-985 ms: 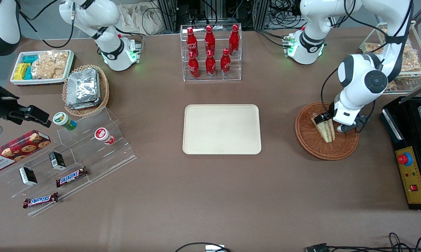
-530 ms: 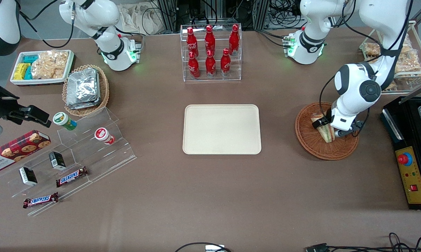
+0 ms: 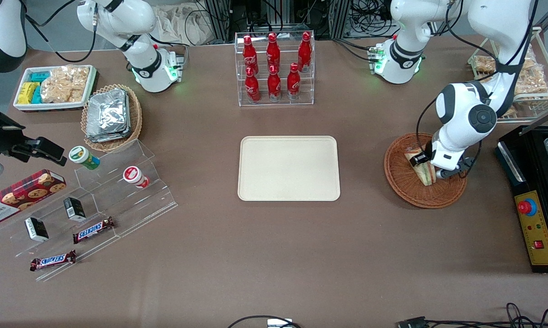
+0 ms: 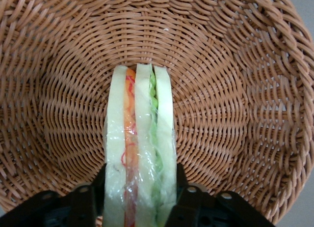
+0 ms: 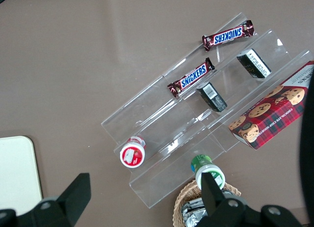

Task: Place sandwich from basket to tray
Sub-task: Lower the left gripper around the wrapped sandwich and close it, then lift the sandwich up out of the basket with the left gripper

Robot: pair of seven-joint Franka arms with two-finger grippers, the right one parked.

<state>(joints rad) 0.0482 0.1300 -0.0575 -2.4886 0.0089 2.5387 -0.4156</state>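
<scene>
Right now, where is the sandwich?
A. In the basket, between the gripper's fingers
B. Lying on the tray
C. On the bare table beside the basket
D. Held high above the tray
A: the wrist view shows the sandwich standing on edge over the basket weave, with the gripper fingers pressed against both bread faces; the tray holds nothing.
</scene>
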